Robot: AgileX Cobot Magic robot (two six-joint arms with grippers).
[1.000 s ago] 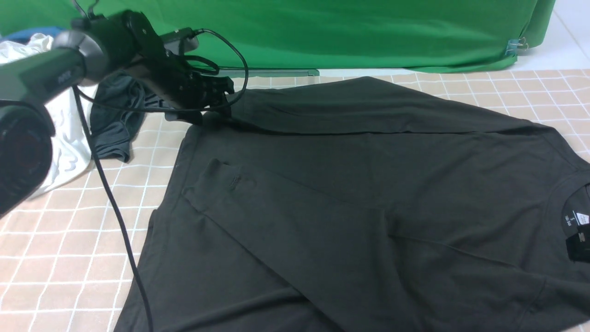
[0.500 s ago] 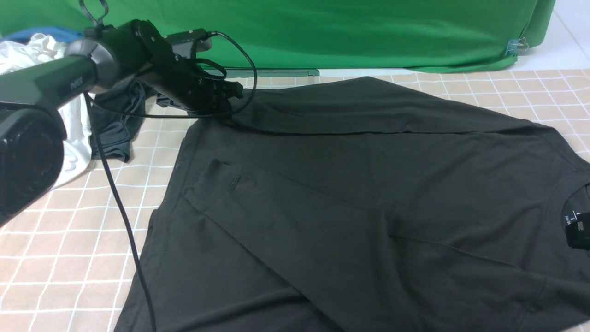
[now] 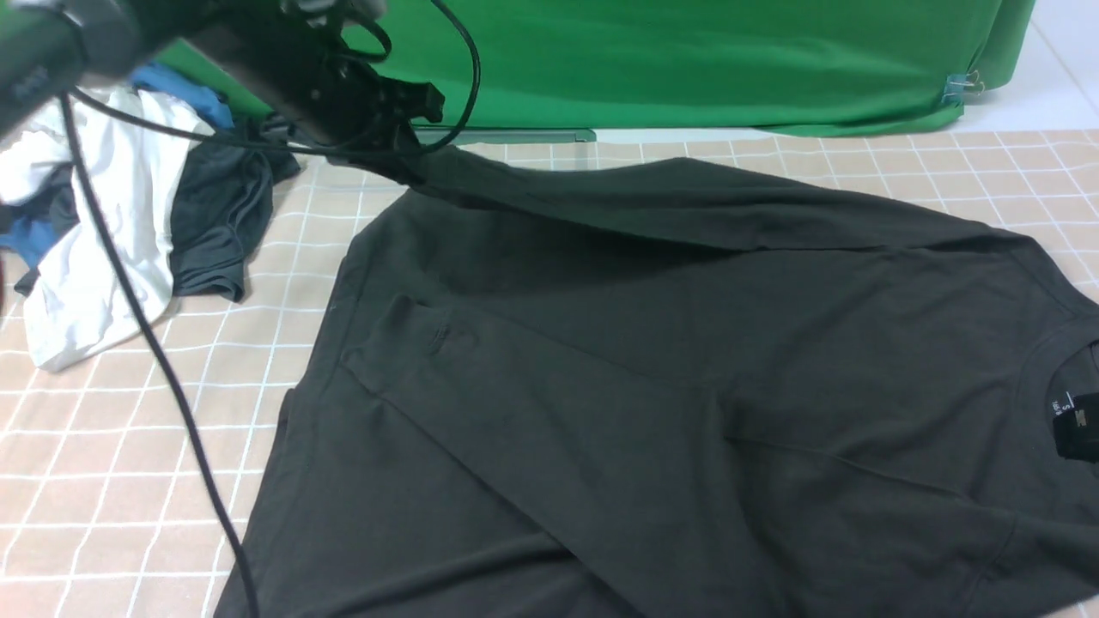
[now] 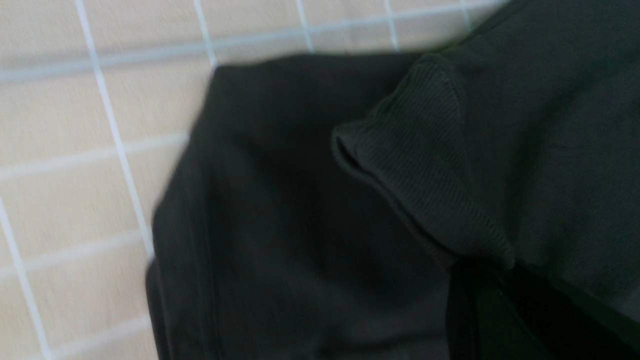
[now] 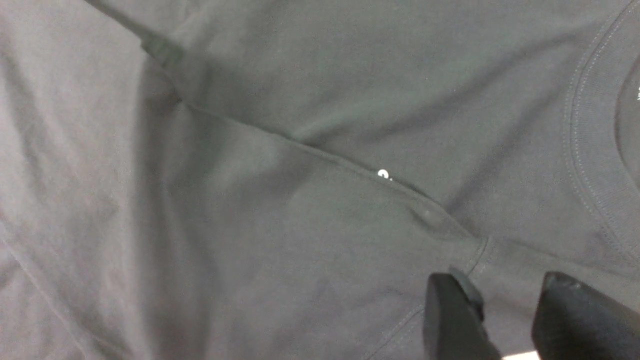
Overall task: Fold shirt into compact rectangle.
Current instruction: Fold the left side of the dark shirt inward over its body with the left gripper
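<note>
Left claw pinches the black cotton shirt firmly shut; right claw stands partly open, empty. Uneven pull risks skewing the fold.

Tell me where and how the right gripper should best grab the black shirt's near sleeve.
I'd pinch the black shirt at the sleeve's raised fold edge, coming down from above with the right gripper spanning the ridge. The edge stands slightly proud in a long ridge, while the cloth around it lies flatter, so jaws would probably slide off there.
</note>
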